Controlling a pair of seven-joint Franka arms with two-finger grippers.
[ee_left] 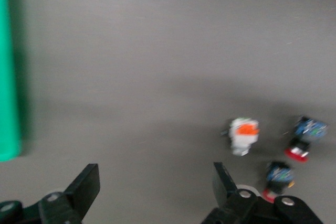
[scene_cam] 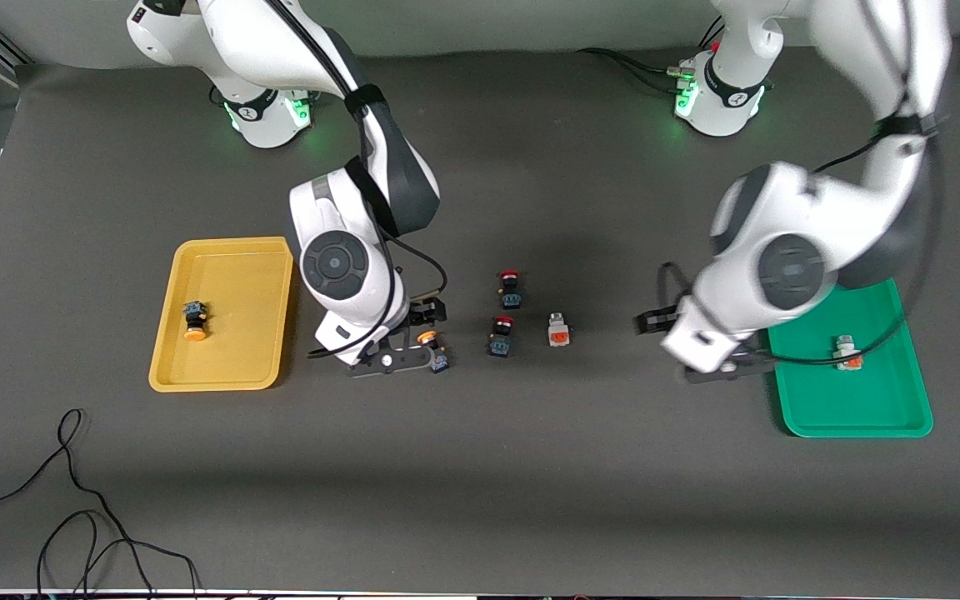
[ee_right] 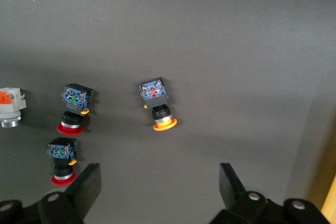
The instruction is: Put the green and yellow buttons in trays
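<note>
In the front view's lower middle, the right gripper [scene_cam: 422,346] is hovering spread and empty over a yellow-capped, black-bodied button [scene_cam: 432,348]. The white, orange-faced button [scene_cam: 559,331] is waiting mid-frame. The left gripper [scene_cam: 726,367] is hanging released beside the green tray [scene_cam: 863,421]. That tray and the yellow tray [scene_cam: 222,379] are each holding one button; four remain.

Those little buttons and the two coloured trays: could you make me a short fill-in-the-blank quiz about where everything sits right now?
1. The yellow tray holds one button with a ____ cap.
2. The white button with the orange face lies in the ____ tray.
3. Between the trays, on the bare mat, ____ red-capped buttons lie beside a second white button.
4. The right gripper hovers open over a loose yellow-capped button, holding ____.

Missing words: yellow-orange; green; two; nothing
</note>
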